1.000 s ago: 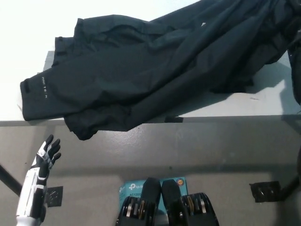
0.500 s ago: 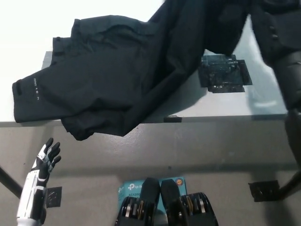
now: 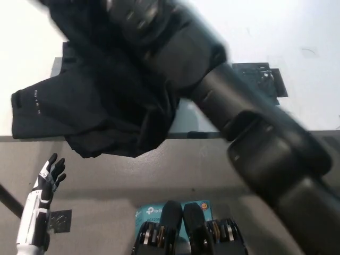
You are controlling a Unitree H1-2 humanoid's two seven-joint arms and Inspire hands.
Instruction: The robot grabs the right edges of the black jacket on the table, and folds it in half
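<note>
The black jacket [image 3: 85, 111] lies bunched on the left part of the pale table [image 3: 313, 111], its lower edge hanging over the front rim. My black right arm [image 3: 249, 138] reaches diagonally from the bottom right to the top left. Its hand [image 3: 133, 16] is blurred, high over the jacket's left half. The hand is shut on the jacket's right edge, and the cloth drapes down from it. My white left hand [image 3: 49, 176] rests at the lower left, below the table's edge, open with its fingers apart.
A dark square patch [image 3: 260, 79] shows on the tabletop where the jacket lay. A blue box [image 3: 151, 212] and a small black plate [image 3: 57, 220] sit on the grey floor in front of the table.
My right arm has swung left across the table, carrying the jacket's right side over the left half. The table's right part and the dark patch are now bare. The left hand has barely moved.
</note>
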